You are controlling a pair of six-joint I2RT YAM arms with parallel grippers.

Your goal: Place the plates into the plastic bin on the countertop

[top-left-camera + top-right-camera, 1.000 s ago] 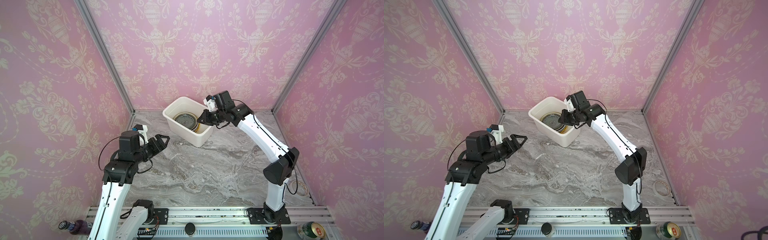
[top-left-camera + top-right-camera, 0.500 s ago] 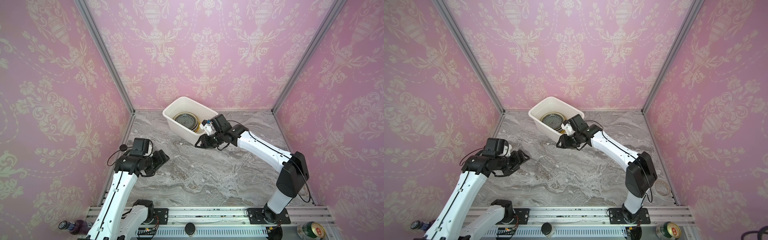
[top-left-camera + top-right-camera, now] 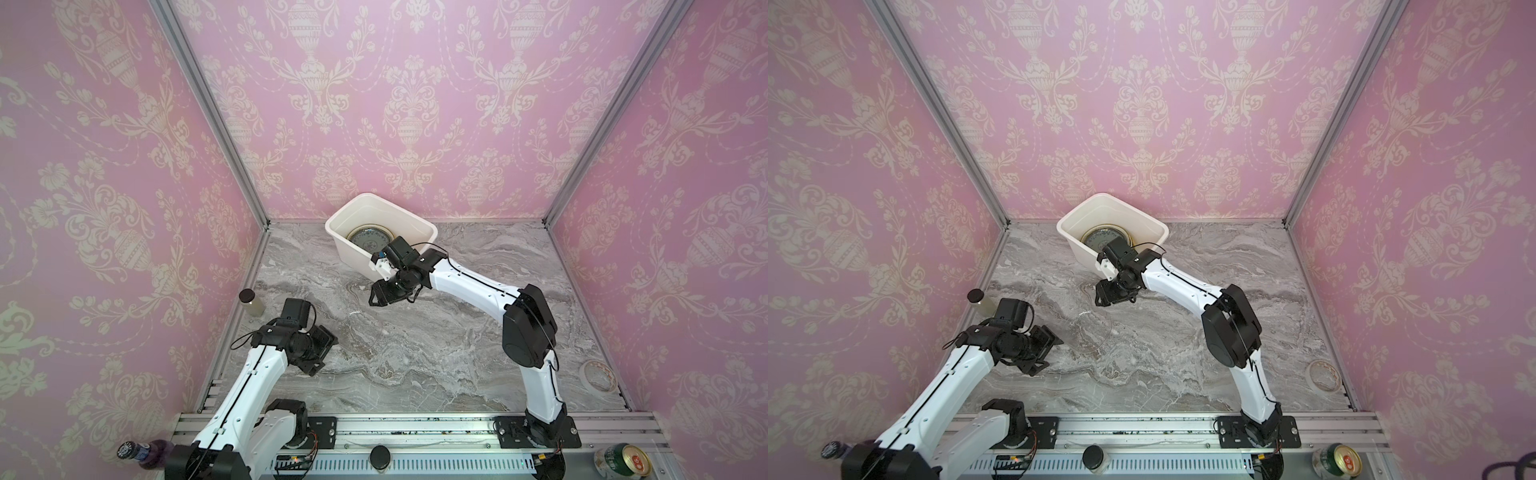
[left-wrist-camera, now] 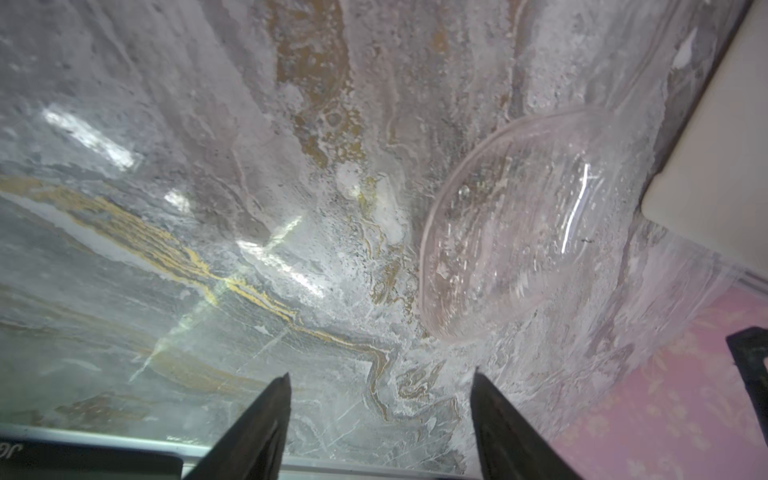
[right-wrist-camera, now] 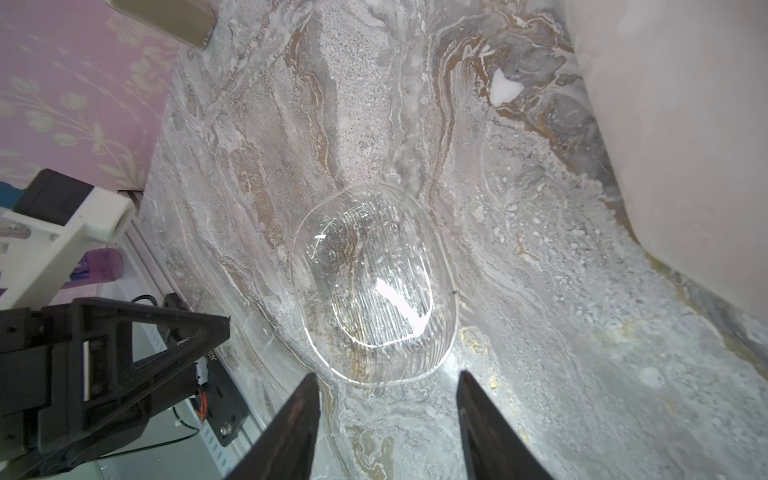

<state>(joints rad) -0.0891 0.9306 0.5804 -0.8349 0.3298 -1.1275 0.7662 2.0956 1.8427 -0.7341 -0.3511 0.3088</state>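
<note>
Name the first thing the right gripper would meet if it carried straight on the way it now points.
Most likely the clear glass plate, lying on the countertop straight ahead of the right gripper.

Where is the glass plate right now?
In both top views the glass plate lies on the countertop between the left claw and right claw, in front of the bin.

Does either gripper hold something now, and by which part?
Nothing is held. The left gripper and the right gripper are open and empty; the clear glass plate lies untouched on the countertop.
</note>
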